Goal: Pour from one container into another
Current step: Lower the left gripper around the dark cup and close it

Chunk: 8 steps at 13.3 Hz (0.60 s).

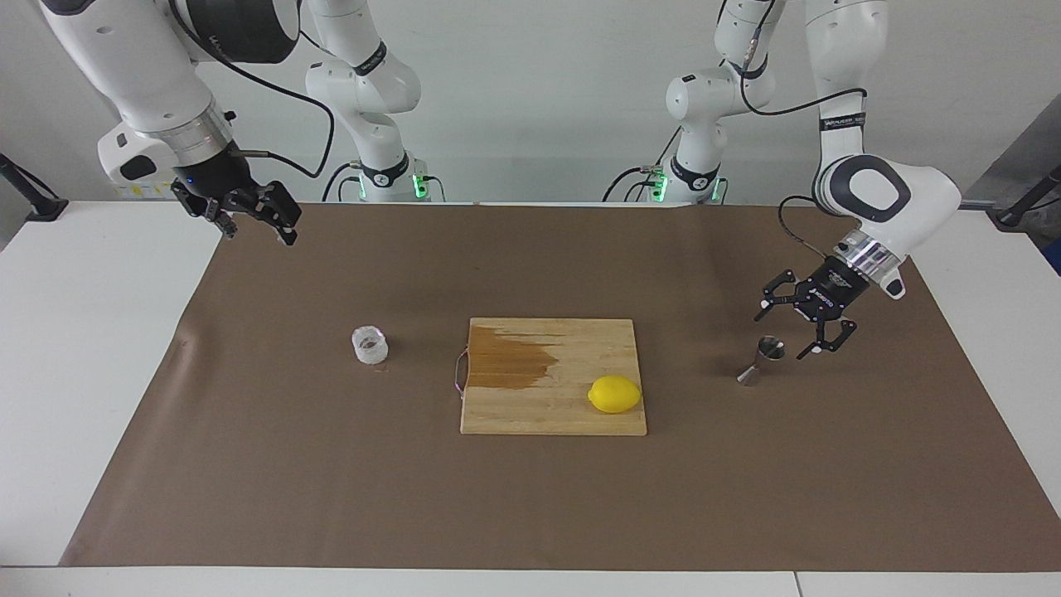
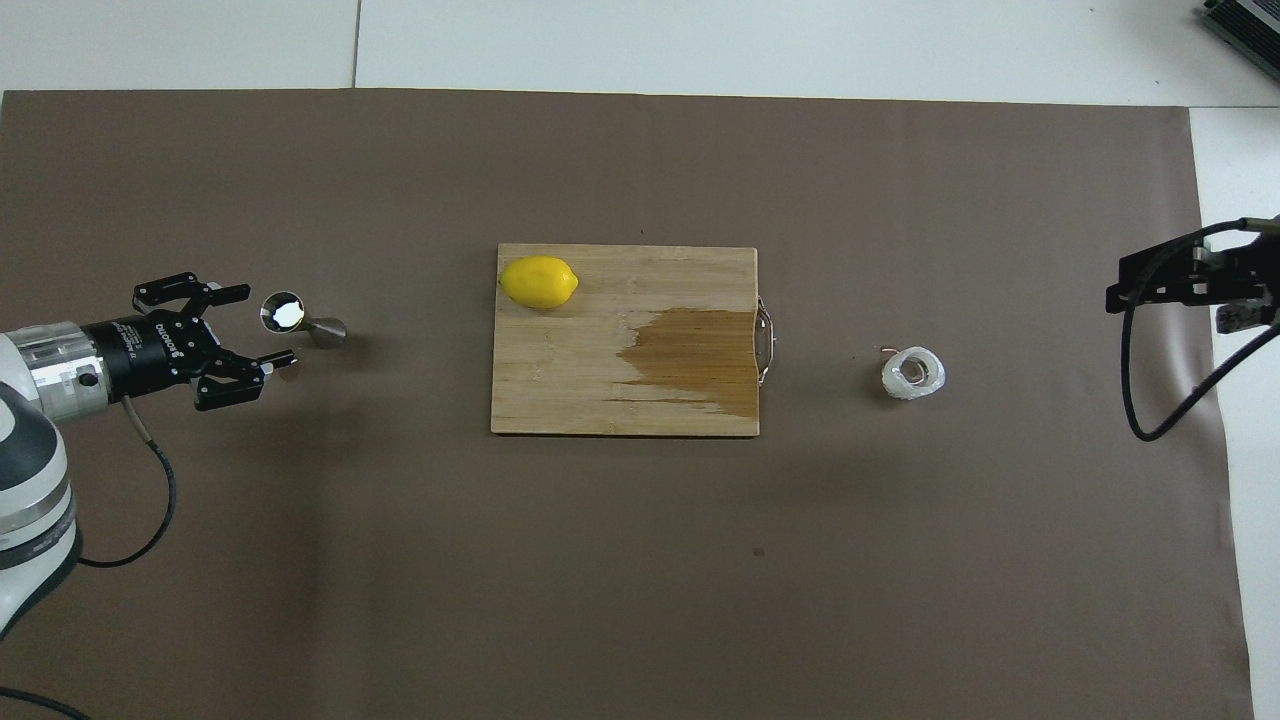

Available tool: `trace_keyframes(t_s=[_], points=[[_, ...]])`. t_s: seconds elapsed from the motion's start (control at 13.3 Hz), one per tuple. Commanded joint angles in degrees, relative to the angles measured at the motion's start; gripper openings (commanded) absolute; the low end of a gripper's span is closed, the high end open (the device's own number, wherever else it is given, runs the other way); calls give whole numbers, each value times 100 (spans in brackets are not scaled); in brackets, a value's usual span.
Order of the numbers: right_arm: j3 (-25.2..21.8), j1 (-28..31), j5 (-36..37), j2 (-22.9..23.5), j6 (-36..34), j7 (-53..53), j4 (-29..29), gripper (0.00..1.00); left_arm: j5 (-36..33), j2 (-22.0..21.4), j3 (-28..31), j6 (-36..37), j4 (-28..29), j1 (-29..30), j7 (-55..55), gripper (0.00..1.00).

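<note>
— Where is each gripper?
— Left gripper, fingers spread wide, low beside the steel jigger at the left arm's end of the brown mat, not touching it. Right gripper waiting, spread open, raised over the mat's edge.
— And the rest?
— Clear textured cup upright toward the right arm's end. Between cup and jigger, a wooden cutting board with a wet stain, a lemon on it.

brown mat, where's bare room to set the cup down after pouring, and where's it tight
Bare mat lies between the cutting board and the robots' table edge, and between board and cup. It is tight at the left arm's end: the open left gripper is beside the jigger. The open right gripper waits.
</note>
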State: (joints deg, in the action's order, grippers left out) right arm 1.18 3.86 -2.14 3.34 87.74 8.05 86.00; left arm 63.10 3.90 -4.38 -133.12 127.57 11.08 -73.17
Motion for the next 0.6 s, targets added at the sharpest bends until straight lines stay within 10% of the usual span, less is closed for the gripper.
trace_keyframes(t_s=[0.0, 0.52], points=[[22, 36, -50, -106, -37, 12, 109, 100, 282, 14, 33, -215, 136, -106, 277, 100], [22, 36, -50, -106, -37, 12, 109, 100, 572, 58, 33, -478, 163, -343, 532, 100]])
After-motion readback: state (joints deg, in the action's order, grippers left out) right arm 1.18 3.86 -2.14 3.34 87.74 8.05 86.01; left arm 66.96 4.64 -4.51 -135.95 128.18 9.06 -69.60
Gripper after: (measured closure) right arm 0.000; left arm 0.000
